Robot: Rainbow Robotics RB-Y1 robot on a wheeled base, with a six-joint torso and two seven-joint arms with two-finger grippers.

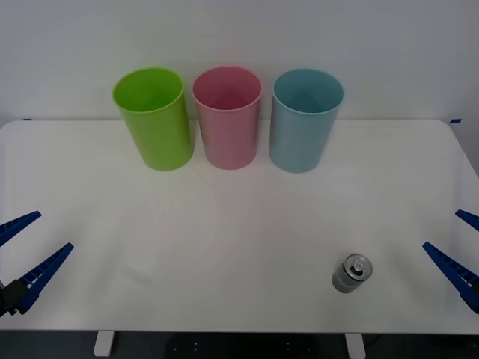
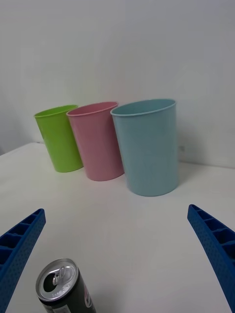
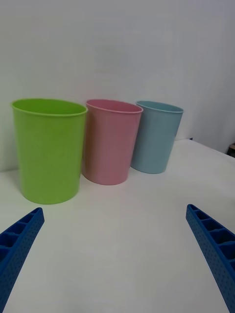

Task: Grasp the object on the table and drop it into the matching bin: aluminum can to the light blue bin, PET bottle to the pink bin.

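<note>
A small silver-grey aluminum can [image 1: 351,273] stands upright on the white table [image 1: 239,224] near the front right; its pull-tab top also shows in the right wrist view [image 2: 59,288]. At the back stand the pink bin [image 1: 227,117] [image 2: 97,141] [image 3: 111,141] and, to its right, the light blue bin [image 1: 304,118] [image 2: 148,145] [image 3: 157,136]. My right gripper [image 1: 462,252] [image 2: 117,259] is open at the table's right edge, a short way right of the can. Over at the left edge, my left gripper [image 1: 21,249] [image 3: 115,259] is open with nothing between its fingers.
A lime green bin [image 1: 153,117] [image 2: 59,137] [image 3: 47,149] stands left of the pink one. A white wall rises right behind the three bins. Bare tabletop stretches between the bins and the can.
</note>
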